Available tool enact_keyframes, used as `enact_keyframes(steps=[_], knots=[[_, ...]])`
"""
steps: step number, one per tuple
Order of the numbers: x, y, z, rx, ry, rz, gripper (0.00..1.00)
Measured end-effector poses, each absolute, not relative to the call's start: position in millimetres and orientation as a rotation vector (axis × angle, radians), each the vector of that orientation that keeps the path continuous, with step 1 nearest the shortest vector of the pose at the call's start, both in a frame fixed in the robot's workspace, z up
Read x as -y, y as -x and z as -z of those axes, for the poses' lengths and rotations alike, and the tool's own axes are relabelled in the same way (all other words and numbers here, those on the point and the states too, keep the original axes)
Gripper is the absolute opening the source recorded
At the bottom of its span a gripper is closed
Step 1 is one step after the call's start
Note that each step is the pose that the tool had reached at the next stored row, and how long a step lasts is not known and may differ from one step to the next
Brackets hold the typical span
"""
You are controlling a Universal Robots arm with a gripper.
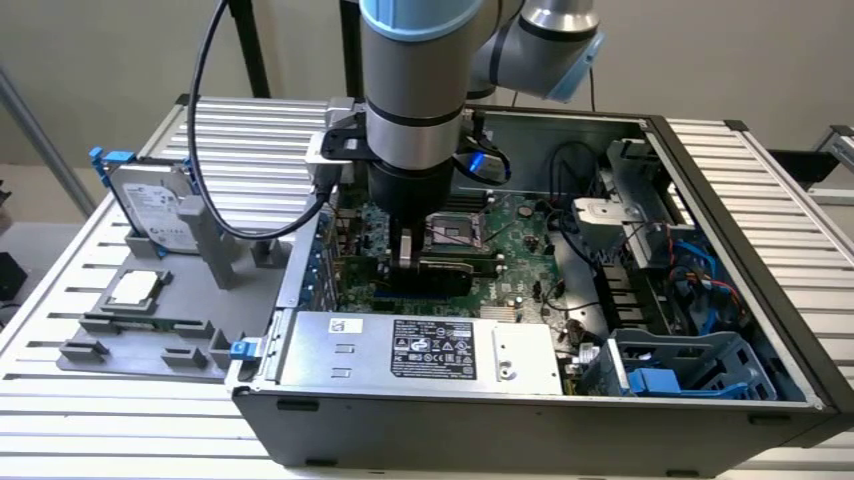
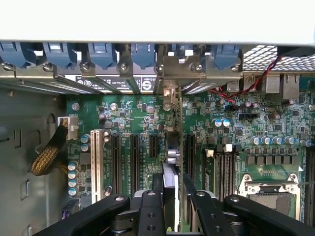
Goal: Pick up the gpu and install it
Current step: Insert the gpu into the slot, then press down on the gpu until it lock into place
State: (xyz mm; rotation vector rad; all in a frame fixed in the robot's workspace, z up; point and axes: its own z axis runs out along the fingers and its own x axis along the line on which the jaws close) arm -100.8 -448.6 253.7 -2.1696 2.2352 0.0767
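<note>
The gpu (image 1: 430, 275), a thin black card, stood on edge over the green motherboard (image 1: 514, 235) inside the open case, seen edge-on (image 2: 172, 169) above the slots.

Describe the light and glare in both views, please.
Exterior view: even, soft daylight; the inside of the computer case is darker, shaded by the arm. Wrist view: the case edge is washed out to white, while the green board and the card in the end effector are evenly lit.
</note>
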Motion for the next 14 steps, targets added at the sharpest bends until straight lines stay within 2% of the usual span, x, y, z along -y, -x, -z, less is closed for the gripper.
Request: enact_keyframes(steps=[14], knots=[[447.8, 100.7, -253.3, -2.237, 2.172, -0.073, 0.0]])
